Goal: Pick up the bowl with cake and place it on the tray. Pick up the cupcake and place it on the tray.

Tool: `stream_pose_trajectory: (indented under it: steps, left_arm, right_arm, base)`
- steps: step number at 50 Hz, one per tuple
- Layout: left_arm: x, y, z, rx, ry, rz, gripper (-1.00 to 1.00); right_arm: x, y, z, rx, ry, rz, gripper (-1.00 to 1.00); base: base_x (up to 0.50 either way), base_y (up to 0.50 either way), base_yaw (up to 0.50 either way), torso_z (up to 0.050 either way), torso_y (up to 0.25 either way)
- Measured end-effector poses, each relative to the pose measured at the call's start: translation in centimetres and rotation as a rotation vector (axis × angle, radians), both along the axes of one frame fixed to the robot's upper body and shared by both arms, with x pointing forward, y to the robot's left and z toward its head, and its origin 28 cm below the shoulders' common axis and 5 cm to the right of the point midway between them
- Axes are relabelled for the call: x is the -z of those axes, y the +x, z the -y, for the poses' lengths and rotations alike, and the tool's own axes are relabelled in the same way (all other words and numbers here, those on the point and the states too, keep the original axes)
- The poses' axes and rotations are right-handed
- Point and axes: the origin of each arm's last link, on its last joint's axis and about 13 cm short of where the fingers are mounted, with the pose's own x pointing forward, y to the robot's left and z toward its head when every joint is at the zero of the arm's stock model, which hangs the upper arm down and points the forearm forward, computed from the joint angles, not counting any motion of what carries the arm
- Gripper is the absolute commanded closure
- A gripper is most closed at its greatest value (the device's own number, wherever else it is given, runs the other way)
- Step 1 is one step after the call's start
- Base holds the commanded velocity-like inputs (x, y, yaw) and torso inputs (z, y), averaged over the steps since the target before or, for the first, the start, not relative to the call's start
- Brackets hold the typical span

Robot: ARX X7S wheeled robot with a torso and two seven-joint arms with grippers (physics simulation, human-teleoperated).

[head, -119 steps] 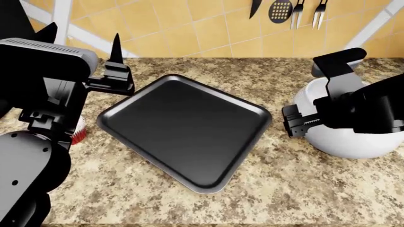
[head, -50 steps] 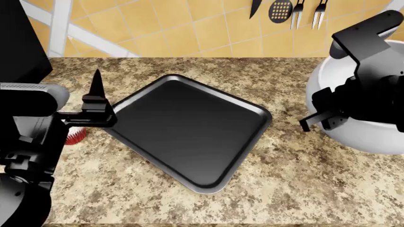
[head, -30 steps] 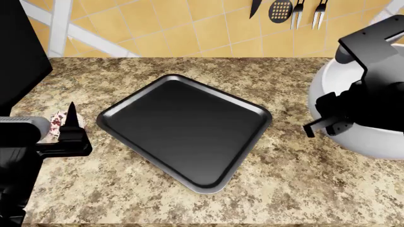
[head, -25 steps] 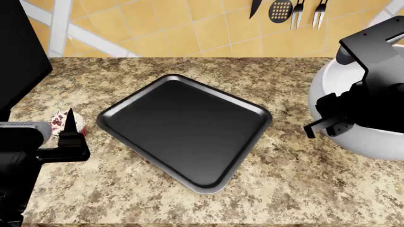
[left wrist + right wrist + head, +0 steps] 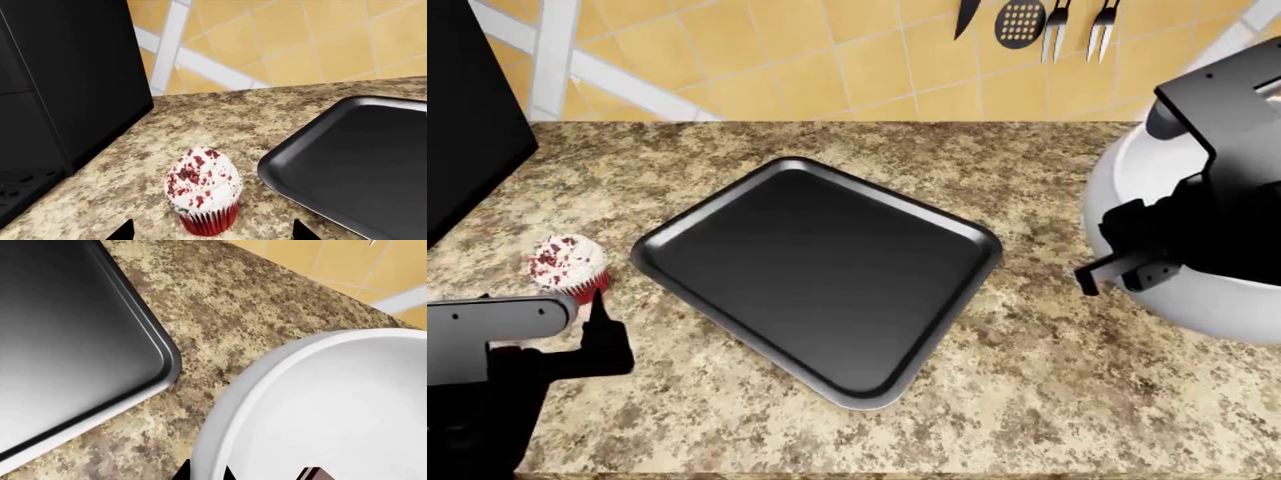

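The cupcake (image 5: 567, 265), in a red wrapper with white flecked frosting, stands on the counter left of the black tray (image 5: 814, 270). My left gripper (image 5: 595, 325) is on its near side. In the left wrist view the cupcake (image 5: 202, 190) stands between and just ahead of the open gripper (image 5: 210, 232), apart from both tips. The white bowl (image 5: 1128, 190) is at the right, mostly behind my right arm (image 5: 1214, 230). In the right wrist view the gripper (image 5: 204, 472) has its two tips astride the bowl's rim (image 5: 267, 385). A red-brown sliver of the cake (image 5: 311, 474) shows inside.
A large black appliance (image 5: 67, 75) stands left of the cupcake. The tray's rim (image 5: 280, 185) lies close on the cupcake's other side. Utensils (image 5: 1054, 25) hang on the tiled wall behind. The tray's corner (image 5: 160, 365) lies near the bowl.
My left arm drew back from over the tray's left corner to low on the cupcake's near side, uncovering the cupcake. The bowl in my right gripper rose and shifted slightly right.
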Motion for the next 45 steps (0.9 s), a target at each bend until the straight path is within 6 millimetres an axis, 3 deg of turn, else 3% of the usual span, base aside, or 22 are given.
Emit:
stream_pose_trajectory:
  steps: [22,45]
  left_arm:
    - [2.0,2.2,0.3,-0.038,-0.079,-0.070,-1.00]
    - [2.3,4.5,0.4,-0.083,-0.064,-0.055,-1.00]
  right_arm:
    - [0.7,-0.1,0.4,0.011,0.007,-0.008,1.00]
    - [0.9,-0.3,0.5,0.026,0.006,-0.012,1.00]
  base:
    - [0.00,0.00,0.00,0.000,0.001]
    - [0.00,0.00,0.00,0.000,0.001]
